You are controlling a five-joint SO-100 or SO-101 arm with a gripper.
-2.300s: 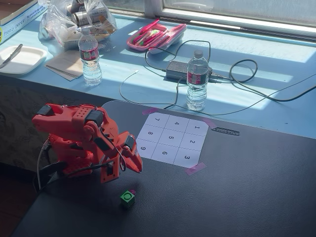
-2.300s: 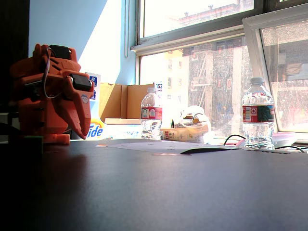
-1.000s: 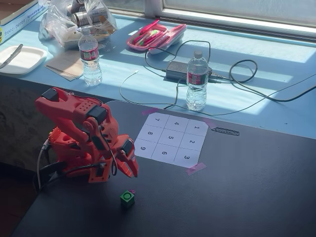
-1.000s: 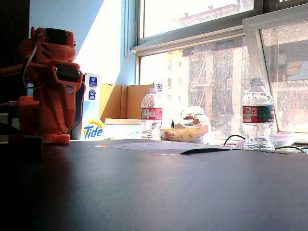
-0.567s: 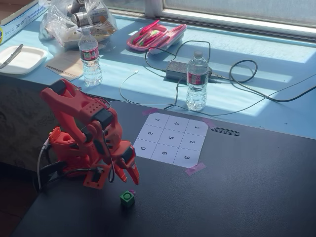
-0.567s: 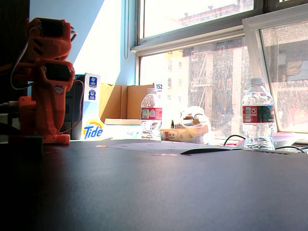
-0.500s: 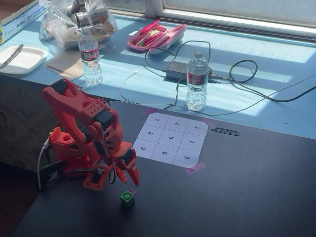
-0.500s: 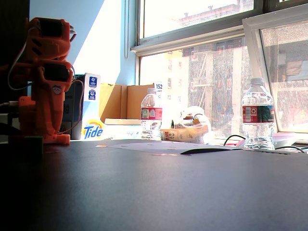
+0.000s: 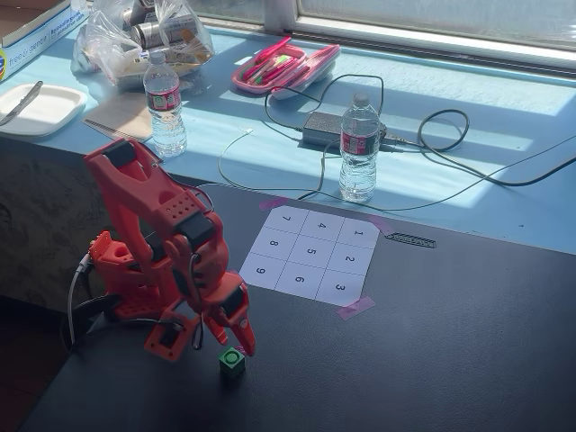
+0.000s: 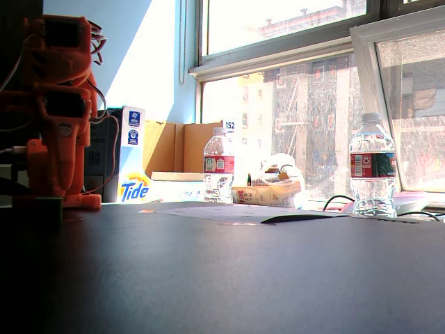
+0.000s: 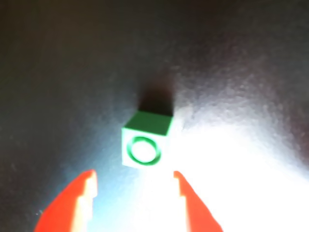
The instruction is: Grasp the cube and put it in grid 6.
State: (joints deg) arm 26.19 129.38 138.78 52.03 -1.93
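The small green cube [image 9: 232,359] with a white ring on top sits on the dark table near its front edge. In the wrist view the cube [image 11: 145,140] lies just ahead of my open gripper [image 11: 134,176], apart from both red fingertips. In a fixed view my gripper [image 9: 236,346] hangs just behind the cube. Grid 6 [image 9: 300,280] is the bottom-middle cell of the white numbered sheet, up and right of the cube. In the low fixed view the arm [image 10: 59,111] stands at the left; the cube shows dark in front of it.
Two water bottles [image 9: 166,103] [image 9: 359,148] stand on the blue surface behind the sheet, with a power brick and cables [image 9: 324,129], a pink case [image 9: 284,67] and a plastic bag [image 9: 144,36]. Pink tape [image 9: 355,308] holds the sheet's corner.
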